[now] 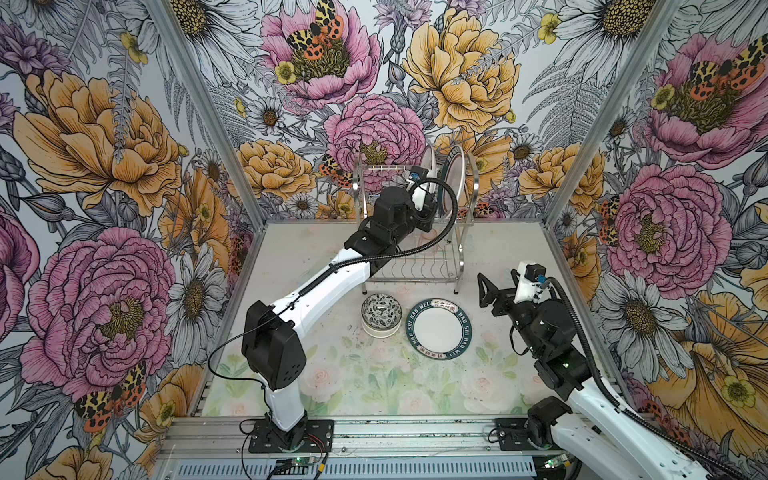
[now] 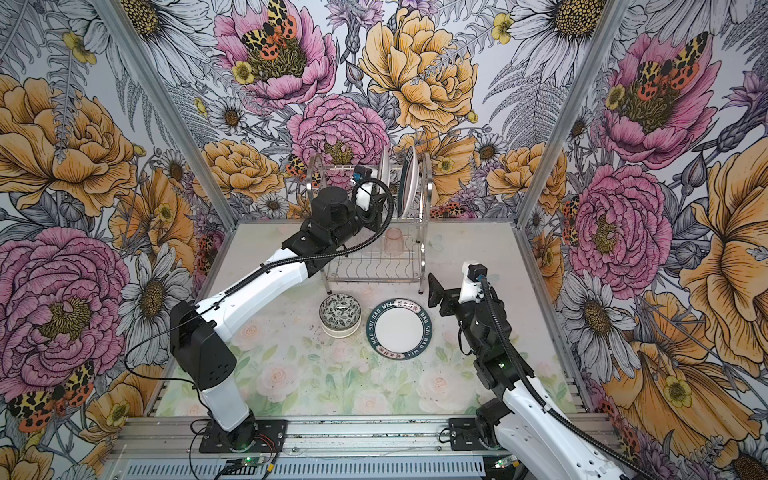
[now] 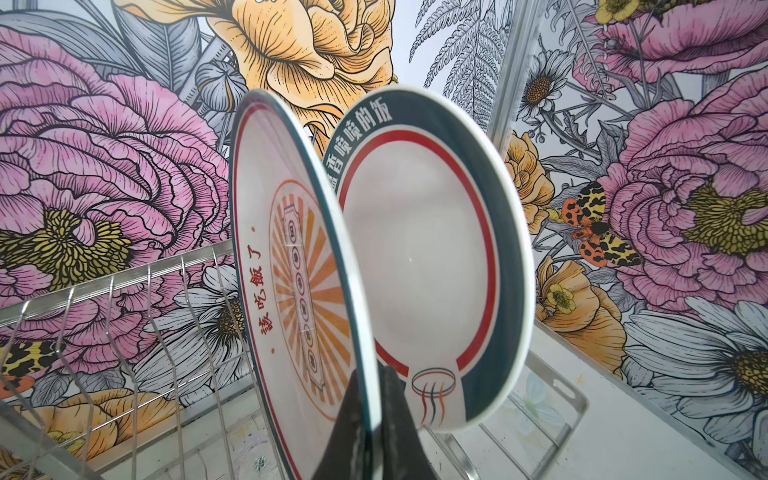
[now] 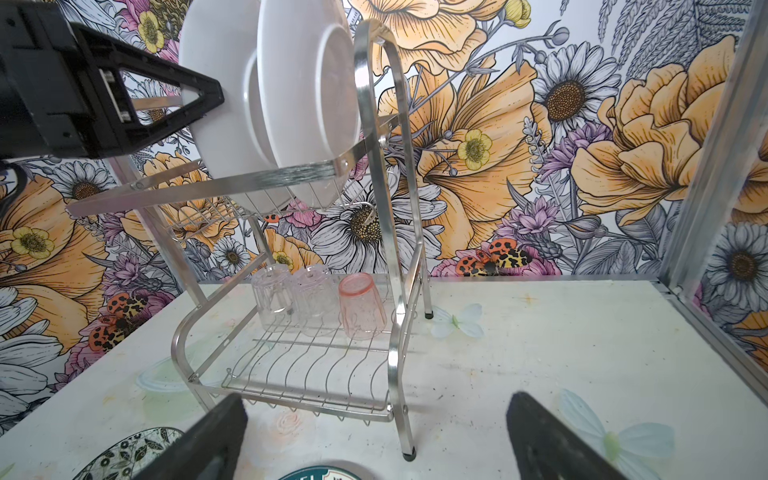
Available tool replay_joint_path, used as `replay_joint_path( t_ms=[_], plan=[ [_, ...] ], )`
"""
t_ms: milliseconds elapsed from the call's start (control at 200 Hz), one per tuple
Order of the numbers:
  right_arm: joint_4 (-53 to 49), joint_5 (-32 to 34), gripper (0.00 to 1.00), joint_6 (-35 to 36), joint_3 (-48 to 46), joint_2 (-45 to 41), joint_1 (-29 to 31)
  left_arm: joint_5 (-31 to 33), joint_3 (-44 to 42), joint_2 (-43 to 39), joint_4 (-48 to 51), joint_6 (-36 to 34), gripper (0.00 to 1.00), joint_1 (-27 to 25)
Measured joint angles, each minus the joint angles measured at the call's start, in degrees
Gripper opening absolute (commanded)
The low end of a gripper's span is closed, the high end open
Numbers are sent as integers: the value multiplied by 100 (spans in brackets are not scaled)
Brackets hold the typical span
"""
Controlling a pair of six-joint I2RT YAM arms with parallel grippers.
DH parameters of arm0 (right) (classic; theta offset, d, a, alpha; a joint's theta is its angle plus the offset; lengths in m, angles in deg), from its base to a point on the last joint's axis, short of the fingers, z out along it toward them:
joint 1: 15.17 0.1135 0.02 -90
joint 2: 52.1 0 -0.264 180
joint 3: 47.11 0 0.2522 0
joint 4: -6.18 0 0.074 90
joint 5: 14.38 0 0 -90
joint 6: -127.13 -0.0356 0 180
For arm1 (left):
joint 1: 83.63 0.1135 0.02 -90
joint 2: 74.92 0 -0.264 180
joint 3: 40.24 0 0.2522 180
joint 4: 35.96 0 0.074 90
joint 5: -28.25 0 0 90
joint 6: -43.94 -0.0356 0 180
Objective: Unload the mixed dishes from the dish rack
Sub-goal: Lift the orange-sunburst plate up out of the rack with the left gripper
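Teal edged the table plate [image 1: 438, 328] that we found lying flat nearest the arms. Just beside it sat a bowl stack [image 1: 381, 314], a leaf-patterned bowl nested in a cream one. We took these as already unloaded. A little farther in, the right gripper [image 1: 488, 291] hung above the table by the front corner of the dish rack [image 4: 291, 172], its jaws spread wide and holding nothing.

Beyond it, the rack's lower tier held three upturned cups in a row: two clear cups [image 4: 272, 299] and a pink cup [image 4: 361, 305]. On the upper tier two plates stood on edge, close together. The left gripper [image 3: 376, 415] was pinched narrow on the rim of the sunburst plate [image 3: 299, 266], the one nearer the rack's middle. The red-ringed plate [image 3: 419, 266] behind it was untouched.

We judged the job somewhat under half done. Two plates and three cups remained in the rack, and the sunburst plate looked to be the next one out.

In both top views the left arm's wrist covered its own fingers and the back left part of the lower tier, so there only the pink cup [image 2: 392, 241] showed, faintly, in a top view. We could not tell how many bowls made up the stack. Nor could we tell whether the gripped plate's lower edge sat in its slot, since the left wrist view cut it off.
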Motion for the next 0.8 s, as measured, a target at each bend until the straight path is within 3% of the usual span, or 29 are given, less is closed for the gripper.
replay_joint_path(
  t_ms=[515, 801],
  plan=[
    [85, -48, 100, -4, 0, 85, 0, -101, -92, -284, -286, 470, 0, 181],
    [114, -68, 100, -7, 0, 87, 0, -310, -306, -874, -501, 754, 0, 407]
  ],
)
